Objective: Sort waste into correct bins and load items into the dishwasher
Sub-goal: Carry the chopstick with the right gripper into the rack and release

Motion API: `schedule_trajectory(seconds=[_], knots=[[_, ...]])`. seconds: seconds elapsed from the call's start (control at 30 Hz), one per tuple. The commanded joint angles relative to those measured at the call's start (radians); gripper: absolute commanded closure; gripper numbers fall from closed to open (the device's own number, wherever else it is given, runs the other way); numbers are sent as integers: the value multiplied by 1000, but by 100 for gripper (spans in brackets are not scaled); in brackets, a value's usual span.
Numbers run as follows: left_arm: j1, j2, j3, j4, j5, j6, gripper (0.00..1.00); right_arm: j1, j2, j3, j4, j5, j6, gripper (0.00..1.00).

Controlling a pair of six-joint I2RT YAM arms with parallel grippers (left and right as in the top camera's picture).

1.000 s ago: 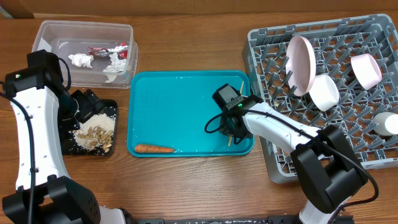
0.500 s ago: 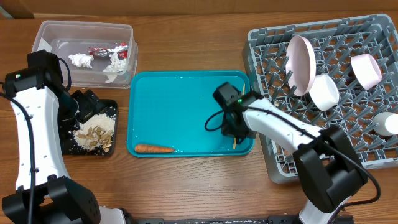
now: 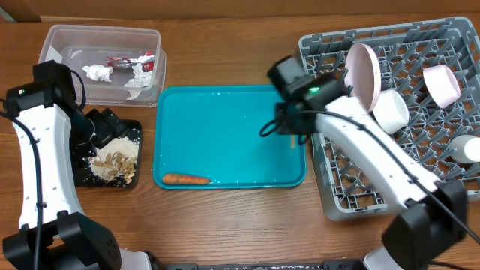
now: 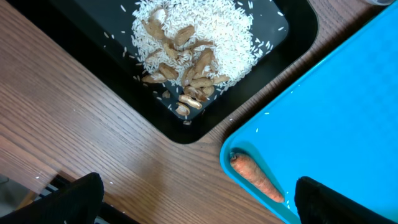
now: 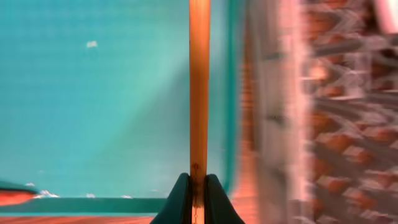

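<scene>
My right gripper (image 3: 289,129) (image 5: 198,186) is shut on the wooden chopsticks (image 5: 199,81), which show as one thin upright stick. It hangs over the right edge of the teal tray (image 3: 217,135), next to the grey dish rack (image 3: 450,191). The rack holds a pale pink plate (image 3: 361,79), two bowls (image 3: 390,110) (image 3: 441,84) and a cup (image 3: 466,148). My left gripper (image 3: 101,127) (image 4: 205,208) is open and empty over the black tray (image 3: 135,129) (image 4: 273,56), which holds rice scraps (image 3: 112,154) (image 4: 193,37). The carrot (image 3: 186,179) (image 4: 255,177) lies at the teal tray's front left.
The clear tub (image 3: 101,36) at the back left holds the red-and-silver wrapper (image 3: 131,60) and white tissues (image 3: 97,73). The right wrist view is blurred, with the rack (image 5: 336,124) at its right.
My right gripper has lifted the chopsticks off the teal tray's right front and moved back and right toward the rack. The left arm has not moved.
</scene>
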State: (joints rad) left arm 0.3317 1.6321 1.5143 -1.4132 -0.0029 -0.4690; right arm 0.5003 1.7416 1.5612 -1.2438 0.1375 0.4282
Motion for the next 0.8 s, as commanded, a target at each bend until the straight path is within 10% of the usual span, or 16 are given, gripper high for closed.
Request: schedule_trajectory(seconds=[0.0, 0.77], knots=[[2, -24, 12, 2, 4, -3, 0, -94, -45, 21, -50, 42, -175, 96], [0, -24, 12, 3, 23, -3, 0, -216, -46, -193, -32, 42, -290, 84]])
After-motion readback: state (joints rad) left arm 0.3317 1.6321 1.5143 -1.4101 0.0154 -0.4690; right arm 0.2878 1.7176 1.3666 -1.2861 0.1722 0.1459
